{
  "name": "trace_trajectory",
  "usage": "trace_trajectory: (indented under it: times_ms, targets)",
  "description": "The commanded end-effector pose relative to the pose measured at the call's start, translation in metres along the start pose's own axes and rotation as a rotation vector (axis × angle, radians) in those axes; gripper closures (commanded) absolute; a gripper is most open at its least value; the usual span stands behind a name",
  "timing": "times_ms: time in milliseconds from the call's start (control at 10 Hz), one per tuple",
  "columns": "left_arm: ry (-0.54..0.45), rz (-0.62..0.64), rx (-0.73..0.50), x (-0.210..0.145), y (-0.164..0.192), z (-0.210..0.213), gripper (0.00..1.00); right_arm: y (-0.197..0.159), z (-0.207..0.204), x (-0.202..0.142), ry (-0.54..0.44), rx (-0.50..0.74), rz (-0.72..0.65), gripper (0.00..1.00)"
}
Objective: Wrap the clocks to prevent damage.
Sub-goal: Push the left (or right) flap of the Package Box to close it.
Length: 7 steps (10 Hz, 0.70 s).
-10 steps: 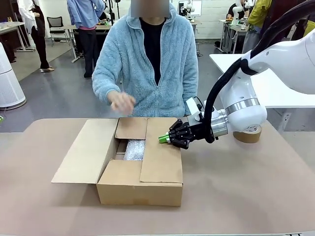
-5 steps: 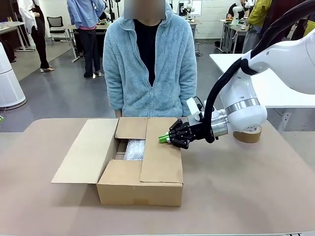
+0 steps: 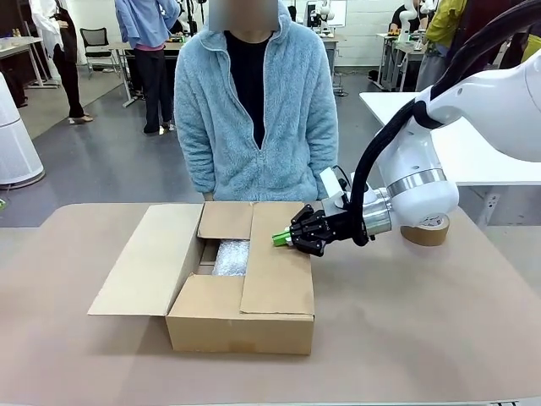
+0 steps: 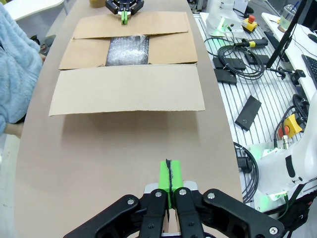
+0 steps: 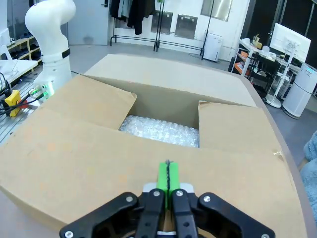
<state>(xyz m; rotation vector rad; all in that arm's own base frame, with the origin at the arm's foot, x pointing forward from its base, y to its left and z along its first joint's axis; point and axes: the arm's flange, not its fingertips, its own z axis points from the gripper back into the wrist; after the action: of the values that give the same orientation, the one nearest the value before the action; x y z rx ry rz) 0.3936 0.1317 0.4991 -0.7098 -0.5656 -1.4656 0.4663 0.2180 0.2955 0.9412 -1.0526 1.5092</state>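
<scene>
ROBOT ARM POISED OVER PACKED CARTON: The right gripper (image 3: pixel 281 239), its green-padded fingers pressed together and holding nothing, hangs low over the carton (image 3: pixel 239 332), above the long flap folded in on the carton's right side. Whether its tips touch the cardboard cannot be told.

The clocks, seen as one bubble-wrapped bundle (image 3: pixel 231 257), lie down inside the carton, in the gap between the folded flaps. They sit just past the gripper's tips and below them, toward the carton's left side. In the right wrist view the bundle (image 5: pixel 161 131) is straight ahead of the closed fingers, beyond the flap's edge. Only a patch of the wrap shows and the flaps cover the rest, so the way its long side runs cannot be settled. The visible strip stretches from the carton's near wall toward its far wall.

The left gripper (image 4: pixel 170 174), likewise clamped shut and empty, hovers over the bare table (image 4: pixel 99 163) well apart from the carton, beyond the left flap (image 4: pixel 126 94) that lies spread outward. The right arm is therefore much the nearer of the two, and a move on the bundle would likely fall to it.

A person (image 3: pixel 258 110) stands at the carton's far side. A tape roll (image 3: pixel 427 230) rests off the carton's right side, behind the right arm.
</scene>
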Motion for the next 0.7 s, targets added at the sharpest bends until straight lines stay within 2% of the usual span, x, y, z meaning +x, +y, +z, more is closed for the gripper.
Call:
trace_trajectory:
  times_ms: [0,300,400,500,600]
  targets:
    - [-0.006,0.006,0.018,0.002,0.000,0.001,1.00,0.001,-0.001,-0.006,0.011,-0.002,-0.011,0.99]
    - [0.000,0.000,0.000,0.000,0.000,0.000,1.00,0.001,-0.001,-0.006,0.011,-0.002,-0.011,0.99]
    - [0.066,0.005,0.055,-0.005,0.011,-0.027,1.00,0.001,-0.001,-0.006,0.011,-0.002,-0.011,0.99]
    - [0.123,0.014,0.181,-0.021,0.006,-0.059,1.00,0.001,-0.001,-0.006,0.011,-0.002,-0.011,0.99]
    - [0.133,0.051,0.166,-0.025,0.026,-0.084,1.00,0.001,-0.001,-0.006,0.011,-0.002,-0.011,0.99]
